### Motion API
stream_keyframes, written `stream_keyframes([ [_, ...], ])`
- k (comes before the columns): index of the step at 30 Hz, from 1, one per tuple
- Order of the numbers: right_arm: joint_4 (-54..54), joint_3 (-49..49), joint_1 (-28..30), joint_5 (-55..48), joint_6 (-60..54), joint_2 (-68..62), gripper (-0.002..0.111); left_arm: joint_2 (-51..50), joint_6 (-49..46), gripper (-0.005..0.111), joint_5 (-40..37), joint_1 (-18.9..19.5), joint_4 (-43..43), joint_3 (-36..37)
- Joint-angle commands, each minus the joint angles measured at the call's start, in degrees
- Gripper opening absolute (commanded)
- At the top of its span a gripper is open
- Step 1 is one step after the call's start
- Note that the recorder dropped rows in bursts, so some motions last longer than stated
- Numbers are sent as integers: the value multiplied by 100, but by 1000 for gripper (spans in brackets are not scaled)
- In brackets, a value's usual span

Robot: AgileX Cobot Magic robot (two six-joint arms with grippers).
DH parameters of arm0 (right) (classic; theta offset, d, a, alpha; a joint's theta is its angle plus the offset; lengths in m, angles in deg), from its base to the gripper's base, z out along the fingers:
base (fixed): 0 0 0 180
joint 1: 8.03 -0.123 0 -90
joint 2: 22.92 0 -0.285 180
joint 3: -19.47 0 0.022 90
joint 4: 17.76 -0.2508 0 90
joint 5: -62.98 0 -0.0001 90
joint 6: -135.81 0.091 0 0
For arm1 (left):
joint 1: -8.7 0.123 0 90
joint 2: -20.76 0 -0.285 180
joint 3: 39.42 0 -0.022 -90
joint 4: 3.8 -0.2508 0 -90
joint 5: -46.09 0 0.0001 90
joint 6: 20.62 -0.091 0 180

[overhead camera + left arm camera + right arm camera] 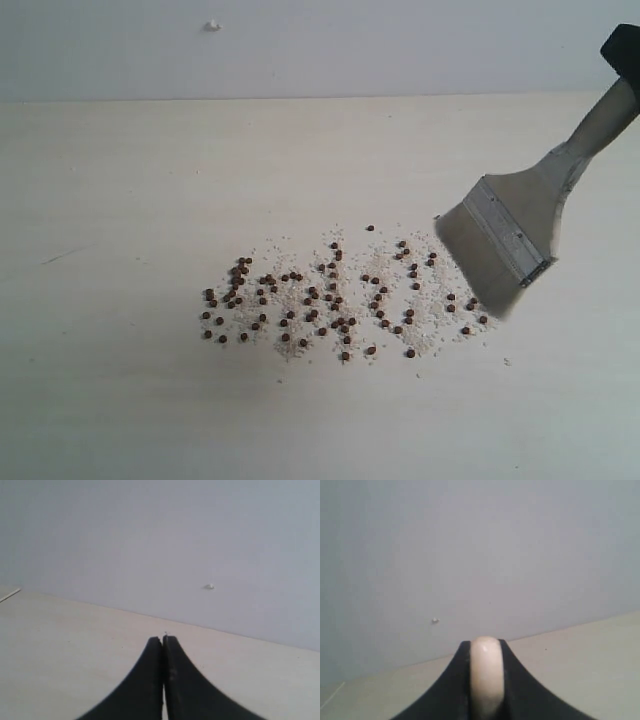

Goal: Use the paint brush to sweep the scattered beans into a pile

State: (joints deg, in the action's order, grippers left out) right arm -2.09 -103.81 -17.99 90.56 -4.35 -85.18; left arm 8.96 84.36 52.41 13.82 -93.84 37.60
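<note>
Your black right gripper [484, 645] pinches the wide, pale-handled, silver-ferruled paint brush [515, 220] at frame right, bristles in the air above the tiny reddish-brown beans [330, 300]. Your left gripper [163, 640] has its jaws pressed together.

Exterior view angled down on table [120, 400], wrist views low, facing wall [150, 530], all sharing white speck [212, 25]
</note>
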Motion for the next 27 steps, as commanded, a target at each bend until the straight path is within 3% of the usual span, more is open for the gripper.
stream_keyframes([
  [1,-175,-378,-2,-535,-721,36,0,22,21,0,340,2,-2,19],
  [2,-534,-711,-2,-1302,-1479,36,0,22,21,0,450,2,-2,19],
  [5,-862,-1054,-2,-1590,-1941,36,0,22,21,0,517,2,-2,19],
  [9,-1179,-1797,-2,-2358,-3370,-381,0,22,10,0,517,2,-2,19],
  [14,-1980,-1993,-47,-1998,-3201,-810,0,22,10,0,517,2,-2,19],
  [20,-2852,-1993,-1379,-940,-3157,-1508,0,22,12,0,552,2,-2,19],
  [27,-4313,-1993,-2826,332,-3860,-2232,0,22,12,0,552,2,-2,19],
])
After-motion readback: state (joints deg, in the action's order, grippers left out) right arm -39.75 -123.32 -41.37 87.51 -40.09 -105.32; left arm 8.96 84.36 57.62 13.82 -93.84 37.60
